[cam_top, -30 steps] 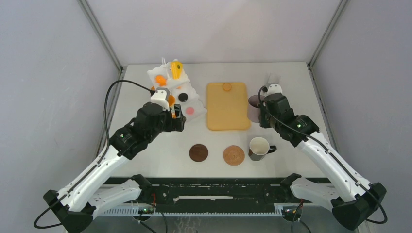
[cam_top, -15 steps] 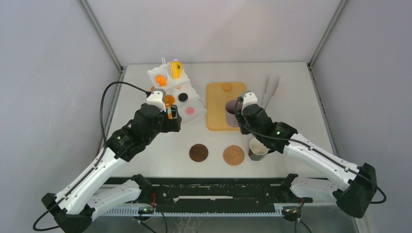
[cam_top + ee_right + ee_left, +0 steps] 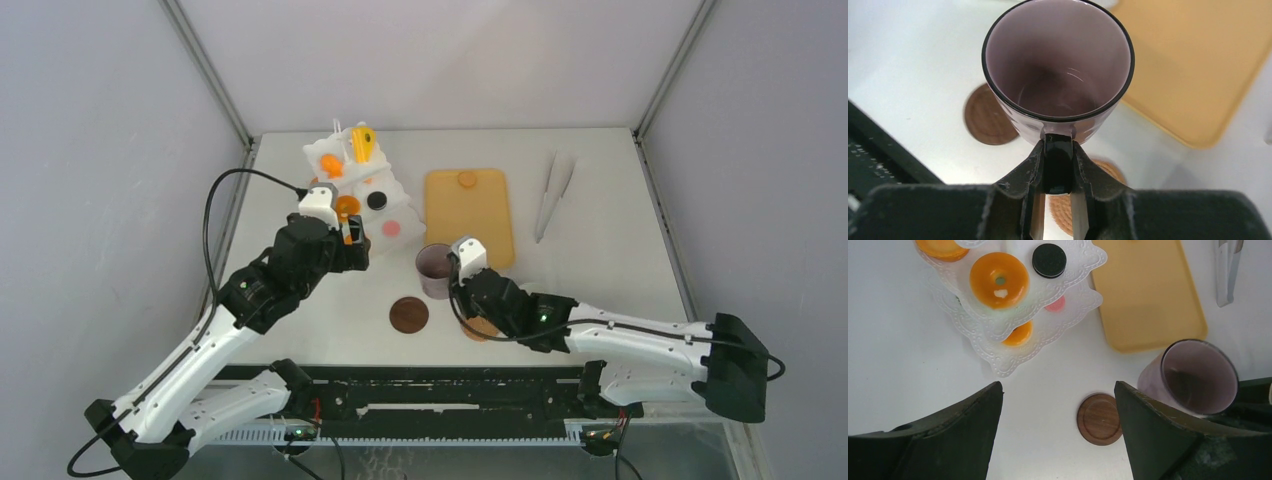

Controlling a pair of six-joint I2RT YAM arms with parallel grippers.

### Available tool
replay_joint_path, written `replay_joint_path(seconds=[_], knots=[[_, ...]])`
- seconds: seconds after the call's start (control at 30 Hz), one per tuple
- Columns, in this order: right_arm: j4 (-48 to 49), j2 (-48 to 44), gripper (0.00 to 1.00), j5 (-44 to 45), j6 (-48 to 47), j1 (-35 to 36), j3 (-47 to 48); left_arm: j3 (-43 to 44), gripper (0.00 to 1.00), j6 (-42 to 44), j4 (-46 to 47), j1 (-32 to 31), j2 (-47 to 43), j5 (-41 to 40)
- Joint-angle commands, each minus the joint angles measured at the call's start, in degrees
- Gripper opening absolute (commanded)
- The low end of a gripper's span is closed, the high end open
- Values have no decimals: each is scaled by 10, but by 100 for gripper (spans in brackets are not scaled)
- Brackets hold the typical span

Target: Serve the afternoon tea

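My right gripper [image 3: 1058, 160] is shut on the handle of a dark purple mug [image 3: 1058, 65], holding it upright above the table between two coasters. The mug also shows in the top view [image 3: 435, 266] and in the left wrist view [image 3: 1198, 375]. The second mug is hidden under my right arm. Toy pastries sit on a white tiered stand [image 3: 395, 190]: an orange tart [image 3: 999, 280], a black round [image 3: 1049, 260], a pink round [image 3: 1058, 304], a yellow cake wedge [image 3: 363, 143]. My left gripper [image 3: 1058, 435] is open and empty, just in front of the stand.
A dark brown coaster [image 3: 408, 314] lies left of the mug, and a tan woven coaster [image 3: 1098, 200] is partly under my right gripper. The flat tan tray [image 3: 468, 225] carries a small orange piece [image 3: 466, 179]. Pale tongs [image 3: 552, 190] lie to its right.
My right arm has carried the purple mug from the tray's right side leftward and nearer, to above the coasters, and now covers the second mug. My left gripper has barely moved.
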Motion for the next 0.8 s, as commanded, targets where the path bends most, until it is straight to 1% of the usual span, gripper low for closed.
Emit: replay_joint_path(seconds=[0.0,0.13,0.23,0.77], knots=[[184,32,0,35,9,54,8,10,87,2,8,4,-12,-19],[230,86,0,25,12,80,6,8,87,0,4,4,-18,-24],[247,116,0,3,18,86,6,6,87,0,1,5,-21,-27],[273,226,0,-22,43,98,-13,1,87,-3,3,5,-9,-25]])
